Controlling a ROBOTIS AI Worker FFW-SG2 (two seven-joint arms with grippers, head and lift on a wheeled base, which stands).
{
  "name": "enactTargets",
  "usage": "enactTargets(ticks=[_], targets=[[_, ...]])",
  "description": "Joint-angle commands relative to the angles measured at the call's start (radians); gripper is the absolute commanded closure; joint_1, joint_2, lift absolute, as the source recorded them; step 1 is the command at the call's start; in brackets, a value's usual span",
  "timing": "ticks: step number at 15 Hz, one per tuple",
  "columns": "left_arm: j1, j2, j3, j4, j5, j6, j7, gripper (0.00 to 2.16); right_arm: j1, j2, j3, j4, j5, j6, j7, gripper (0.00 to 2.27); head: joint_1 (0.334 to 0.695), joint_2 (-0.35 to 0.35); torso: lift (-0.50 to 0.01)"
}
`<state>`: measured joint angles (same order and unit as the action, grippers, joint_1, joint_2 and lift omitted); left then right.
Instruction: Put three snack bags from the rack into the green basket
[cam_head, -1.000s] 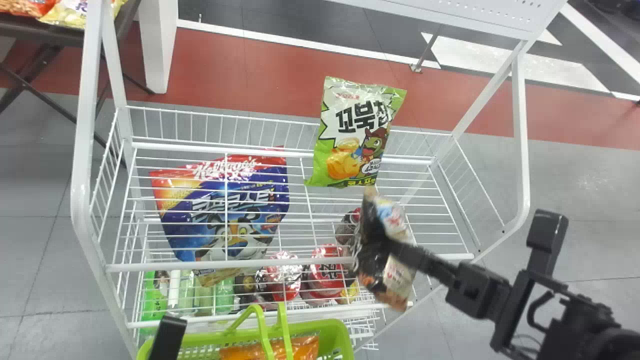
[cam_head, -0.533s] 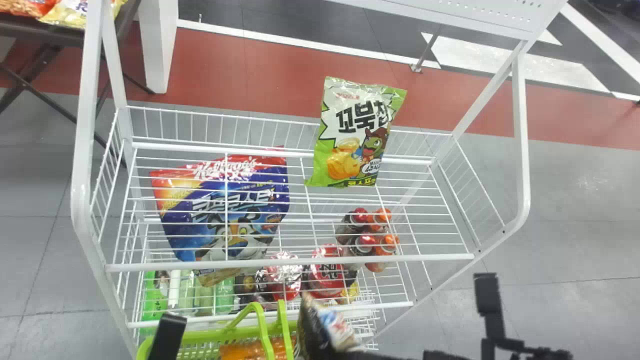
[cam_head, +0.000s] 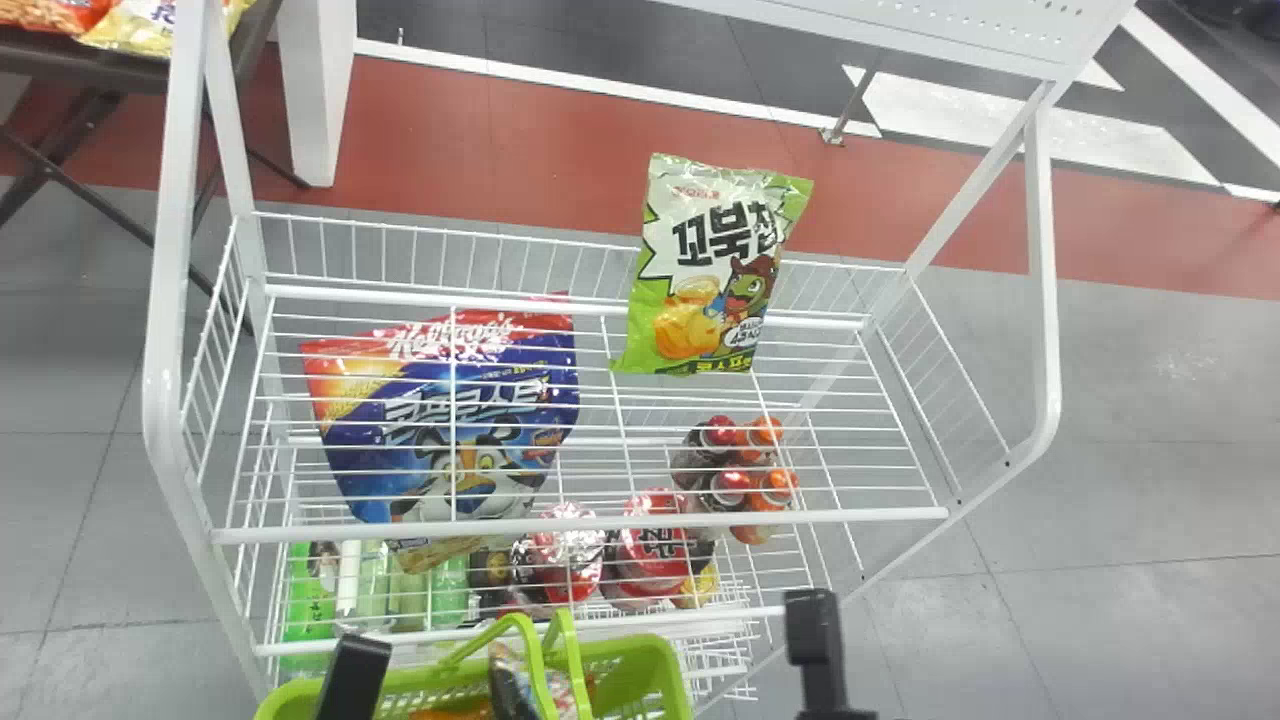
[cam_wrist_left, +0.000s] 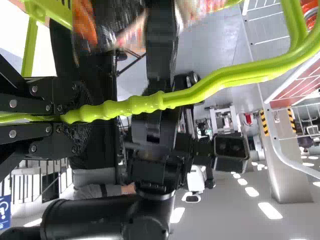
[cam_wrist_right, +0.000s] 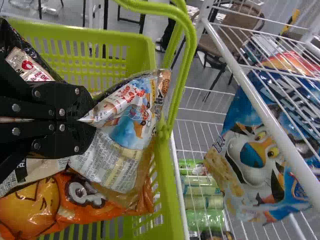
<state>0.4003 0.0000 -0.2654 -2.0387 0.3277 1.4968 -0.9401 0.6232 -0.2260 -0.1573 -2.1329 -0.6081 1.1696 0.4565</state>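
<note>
- Has carried the dark snack bag (cam_wrist_right: 112, 160) from above the rack (cam_head: 580, 523) to the green basket (cam_wrist_right: 170, 200), pinched in the right gripper (cam_wrist_right: 91, 120).
- Holds it over the orange bag (cam_wrist_right: 95, 202), already inside.
- Clamps the basket handle (cam_wrist_left: 215, 85) in the left gripper (cam_wrist_left: 67, 118).
- Likely calls for release next, then for fetching the green bag (cam_head: 712, 265) at the rack's back.

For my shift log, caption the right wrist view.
Right claw pinching a snack bag at the green basket, orange bag inside.
</note>
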Motion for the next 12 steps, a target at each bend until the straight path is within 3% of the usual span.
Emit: enactTargets(ticks=[1, 6, 10, 11, 12], targets=[[0.002, -0.003, 0.0, -0.003, 0.001, 0.003, 0.0, 1.28, -0.013, -0.03, 0.114, 0.034, 0.057, -0.032, -0.038, 2.24, 0.695, -0.35, 0.0], [0.015, -0.003, 0.014, -0.017, 0.004, 0.003, -0.006, 1.28, -0.008, -0.07, 0.202, 0.099, 0.168, -0.081, -0.153, 2.24, 0.695, -0.35, 0.0], [0.014, -0.003, 0.014, -0.015, 0.004, 0.003, -0.006, 1.28, 0.03, -0.085, 0.168, 0.048, 0.191, -0.084, -0.162, 2.17, 0.695, -0.35, 0.0], [0.011, -0.003, 0.014, -0.012, 0.004, 0.003, -0.006, 1.28, 0.047, -0.085, 0.145, -0.004, 0.191, -0.02, -0.162, 2.03, 0.695, -0.35, 0.0], [0.008, -0.003, 0.014, -0.011, 0.004, 0.003, -0.005, 1.28, 0.056, -0.087, 0.125, -0.067, 0.192, 0.081, -0.157, 1.5, 0.695, -0.35, 0.0]])
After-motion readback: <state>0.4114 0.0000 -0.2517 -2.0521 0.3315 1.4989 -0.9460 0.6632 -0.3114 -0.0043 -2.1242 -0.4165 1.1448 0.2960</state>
